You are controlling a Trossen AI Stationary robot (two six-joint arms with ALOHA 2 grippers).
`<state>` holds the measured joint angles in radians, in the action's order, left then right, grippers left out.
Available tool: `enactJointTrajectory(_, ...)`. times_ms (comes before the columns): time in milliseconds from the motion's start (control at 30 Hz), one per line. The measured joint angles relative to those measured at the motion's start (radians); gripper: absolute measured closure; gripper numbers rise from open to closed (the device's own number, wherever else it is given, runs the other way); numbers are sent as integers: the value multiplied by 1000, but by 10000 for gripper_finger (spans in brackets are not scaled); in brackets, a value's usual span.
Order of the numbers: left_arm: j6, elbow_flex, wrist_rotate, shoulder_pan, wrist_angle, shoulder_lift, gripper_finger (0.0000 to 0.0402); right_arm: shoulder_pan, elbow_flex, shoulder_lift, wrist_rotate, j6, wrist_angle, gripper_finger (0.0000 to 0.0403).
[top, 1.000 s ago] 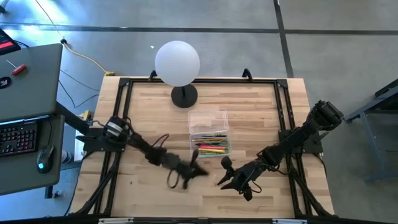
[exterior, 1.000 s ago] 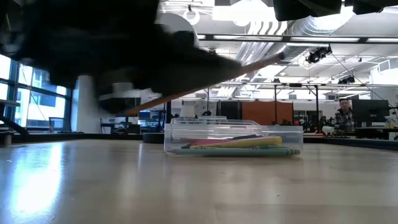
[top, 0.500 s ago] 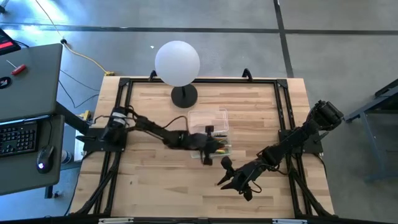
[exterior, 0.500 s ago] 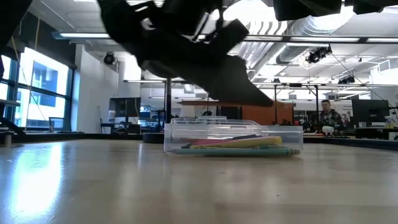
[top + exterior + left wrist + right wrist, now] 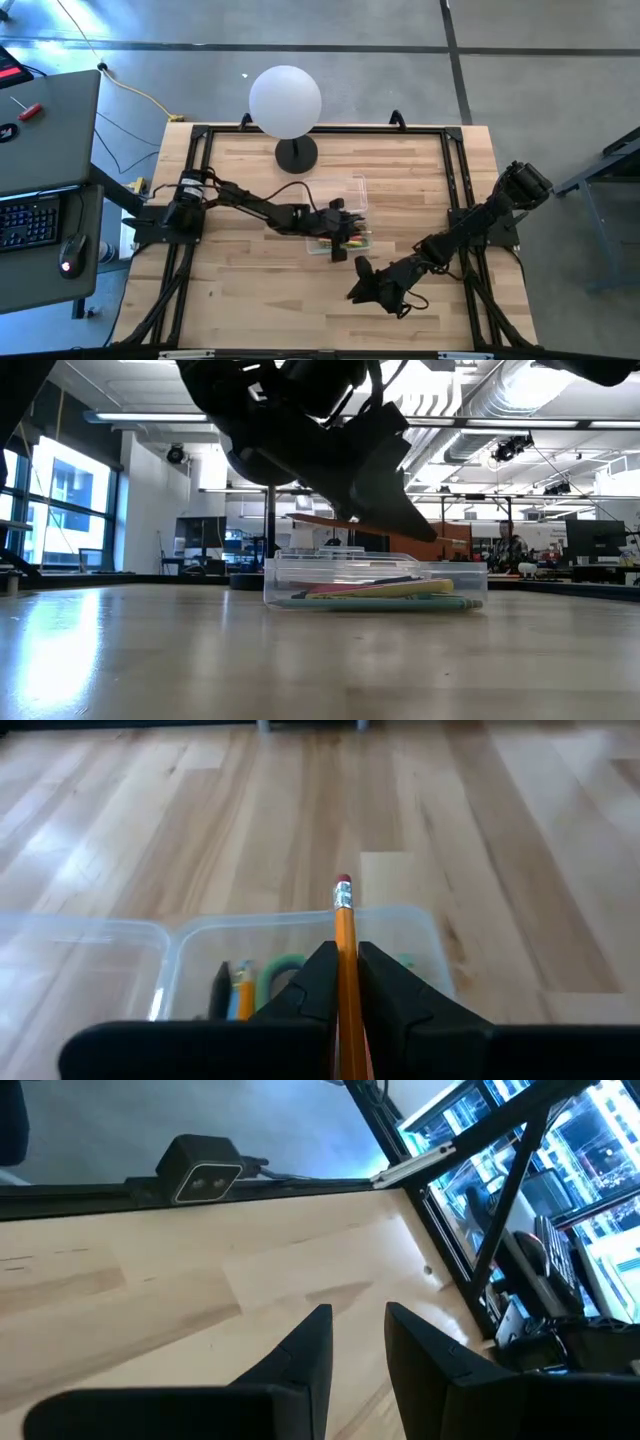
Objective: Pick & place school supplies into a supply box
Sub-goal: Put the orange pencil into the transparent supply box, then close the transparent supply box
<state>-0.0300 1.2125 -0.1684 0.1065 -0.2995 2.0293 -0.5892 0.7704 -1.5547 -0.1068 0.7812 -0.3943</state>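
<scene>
Nearest the front edge of the table, the right gripper is held low over bare wood, right of centre – its fingers are parted by a narrow gap and nothing is held between them. Open wood is left on the near left. Farther in, the left gripper is poised above the supply box, closed on an orange pencil whose eraser end juts out over the box's open tray – coloured pens are already lying inside. At the far edge, a white globe lamp is seen, close behind the box.
</scene>
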Motion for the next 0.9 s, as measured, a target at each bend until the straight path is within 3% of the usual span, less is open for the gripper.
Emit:
enactJointTrajectory(300, -6, 0, -105, -2, 19, -1, 296, 5, 0, 0, 13, 40, -48, 329)
enactJointTrajectory(467, -5, 0, -105, -2, 27, -1, 262, -3, 0, 0, 53, -291, -88, 329)
enactJointTrajectory(567, -3, 0, -97, -2, 14, -9, 253, -4, 0, 8, -6, -549, -62, 329)
enactJointTrajectory(733, 8, 1, -73, -1, 67, -110, 258, 0, -1, 120, -176, -790, 214, 329)
enactJointTrajectory(900, 47, 1, -63, -1, 308, -323, 270, -50, 0, 379, -146, -880, 458, 329)
